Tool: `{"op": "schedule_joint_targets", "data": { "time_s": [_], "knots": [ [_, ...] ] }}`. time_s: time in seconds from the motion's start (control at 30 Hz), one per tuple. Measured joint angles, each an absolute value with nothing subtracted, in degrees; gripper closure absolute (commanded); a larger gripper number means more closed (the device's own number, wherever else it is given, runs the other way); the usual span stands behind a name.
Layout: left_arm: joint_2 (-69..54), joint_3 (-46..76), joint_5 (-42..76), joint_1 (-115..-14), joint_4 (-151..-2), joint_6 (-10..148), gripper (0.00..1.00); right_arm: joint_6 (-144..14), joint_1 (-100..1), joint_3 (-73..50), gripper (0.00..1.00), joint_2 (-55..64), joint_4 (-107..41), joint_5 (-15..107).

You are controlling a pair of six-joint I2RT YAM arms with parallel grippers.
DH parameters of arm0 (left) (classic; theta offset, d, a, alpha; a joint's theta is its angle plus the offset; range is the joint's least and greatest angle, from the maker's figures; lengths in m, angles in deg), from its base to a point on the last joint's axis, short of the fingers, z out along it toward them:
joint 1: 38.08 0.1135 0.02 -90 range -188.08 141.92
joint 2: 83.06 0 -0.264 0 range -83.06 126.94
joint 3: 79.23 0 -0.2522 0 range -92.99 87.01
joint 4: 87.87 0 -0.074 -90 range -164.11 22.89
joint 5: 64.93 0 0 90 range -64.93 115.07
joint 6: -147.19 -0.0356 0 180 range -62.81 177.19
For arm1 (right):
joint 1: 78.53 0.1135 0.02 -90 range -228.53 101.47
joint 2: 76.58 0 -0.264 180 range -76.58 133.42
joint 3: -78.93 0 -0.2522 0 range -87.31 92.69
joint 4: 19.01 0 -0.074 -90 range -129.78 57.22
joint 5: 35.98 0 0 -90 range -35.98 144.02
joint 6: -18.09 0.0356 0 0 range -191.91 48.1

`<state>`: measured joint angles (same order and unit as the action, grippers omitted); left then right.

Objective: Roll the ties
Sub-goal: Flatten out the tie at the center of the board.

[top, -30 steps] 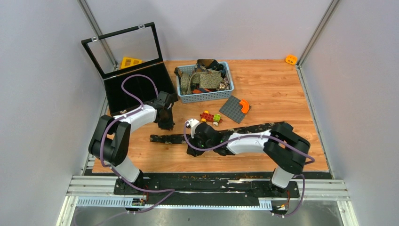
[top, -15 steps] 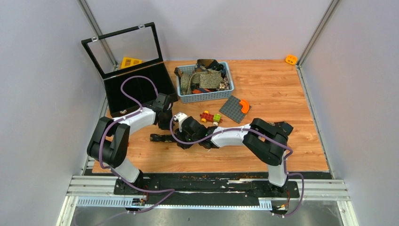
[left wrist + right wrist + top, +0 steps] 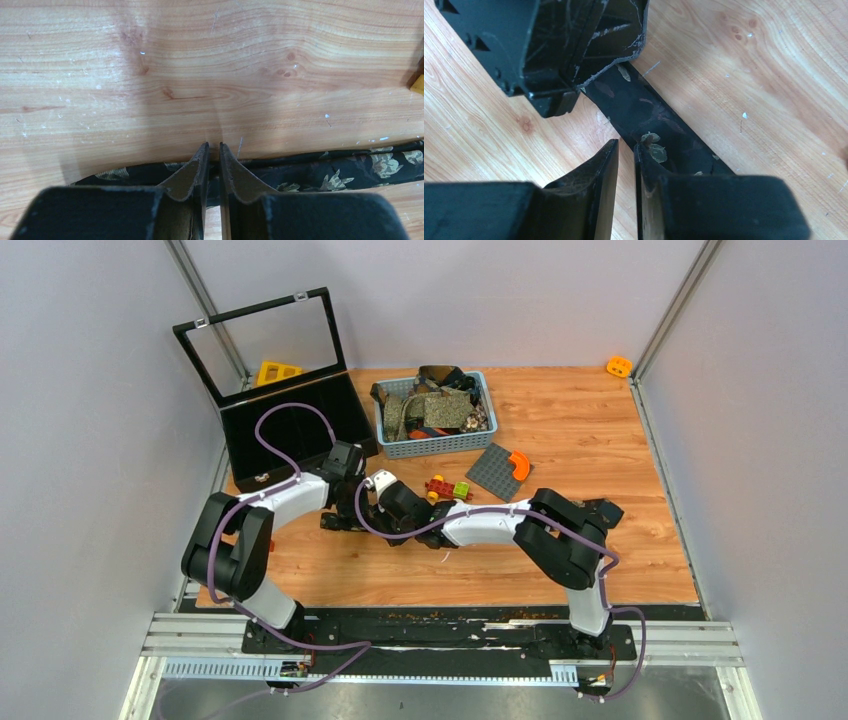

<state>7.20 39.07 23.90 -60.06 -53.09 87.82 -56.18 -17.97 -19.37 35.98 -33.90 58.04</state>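
A black tie (image 3: 332, 524) with a gold leaf print lies flat on the wooden table; the right arm hides most of its length. My left gripper (image 3: 347, 505) is down on its narrow end. In the left wrist view the tie (image 3: 325, 170) runs straight across my left gripper (image 3: 213, 145), whose jaws are almost closed on the fabric. My right gripper (image 3: 377, 518) sits just beside it. Its jaws (image 3: 625, 143) stand a thin slit apart with only wood between, one finger resting on the edge of the tie (image 3: 659, 120). More ties (image 3: 430, 405) fill a basket.
The blue-grey basket (image 3: 430, 449) stands at the back centre, with an open black case (image 3: 290, 425) to its left. A grey studded plate (image 3: 495, 475) with an orange piece (image 3: 520, 464) and small bricks (image 3: 448, 488) lie just behind the right arm. The left gripper's body (image 3: 549, 50) looms close in the right wrist view.
The right gripper has slid left along the tie until it is beside the left gripper. The left gripper has stayed on the tie's end. Both pairs of jaws have narrowed.
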Motion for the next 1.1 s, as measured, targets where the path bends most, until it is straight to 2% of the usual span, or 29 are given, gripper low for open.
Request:
{"op": "schedule_joint_targets", "data": {
  "time_s": [0.3,0.47,0.57,0.83,1.1],
  "knots": [
    [4.71,42.02,21.81,-60.08,-54.29,87.91,0.80,-55.39,-18.08,-22.21,0.80,32.74,-34.91,55.00],
    [1.47,45.58,19.99,-60.17,-55.12,88.41,0.80,-51.59,-18.52,-29.77,0.68,20.98,-37.29,54.47],
    [-0.30,47.52,19.49,-61.02,-55.95,89.13,0.80,-47.72,-19.99,-34.12,0.65,13.05,-40.04,57.58],
    [-2.29,49.89,18.86,-65.48,-57.62,91.42,0.80,-38.39,-35.50,-46.69,0.56,-4.68,-49.97,67.43],
    [-2.97,50.30,18.68,-68.02,-57.46,92.89,0.72,-36.14,-50.91,-50.10,0.54,-8.41,-55.43,71.76]
  ]
}}
